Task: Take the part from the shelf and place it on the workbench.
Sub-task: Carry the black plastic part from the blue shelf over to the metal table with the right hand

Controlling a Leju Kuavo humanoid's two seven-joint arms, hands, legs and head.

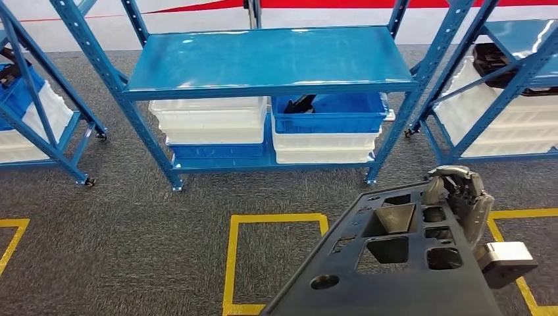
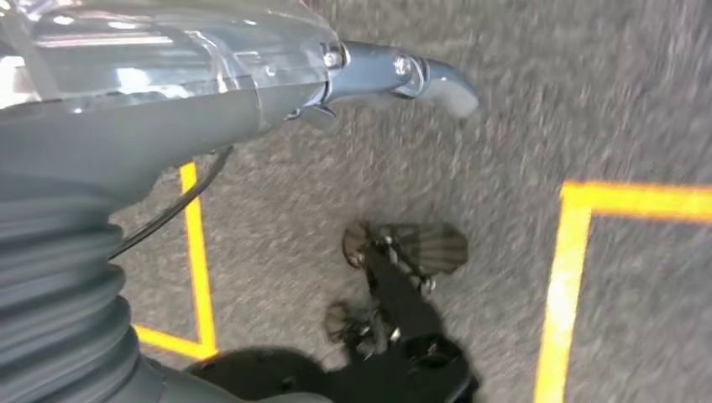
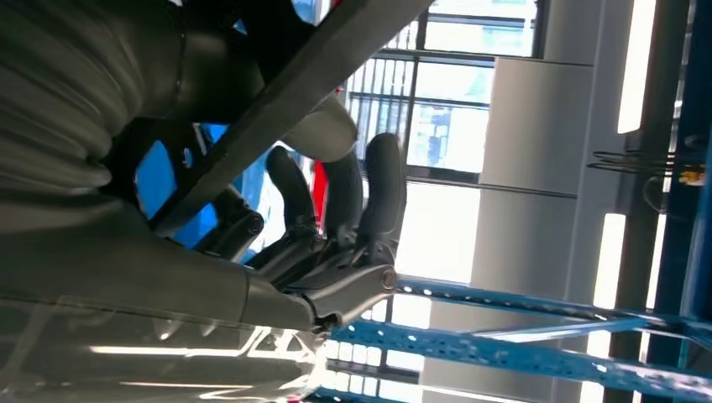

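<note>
From the head camera I had the part (image 1: 395, 263), a dark moulded panel with several square and round cut-outs, low in the frame at about five o'clock, held out over the grey carpet and the yellow floor markings (image 1: 273, 220). My right hand (image 1: 460, 197) gripped it at its far right edge, at roughly four o'clock, fingers wrapped over the rim. The right wrist camera agreed: dark fingers (image 3: 336, 197) curled round a slanting black edge, closed firmly on it. The blue shelf (image 1: 270, 59) stood ahead at twelve o'clock, with white and blue bins (image 1: 329, 115) stacked on its lower level, well apart from the panel.

My left hand (image 2: 395, 71) hung beside the body above the carpet. I could see a pale fingertip at the end of it and nothing in its grasp, but I could not tell how far its fingers were spread.

I judged the panel stiff and fairly light for its size, yet awkward: broad, flat, held by one rim, so it would lever against the fingers. The smooth plastic looked liable to slip. A rim or cut-out edge seemed the best purchase. No worktop showed in the frames.
</note>
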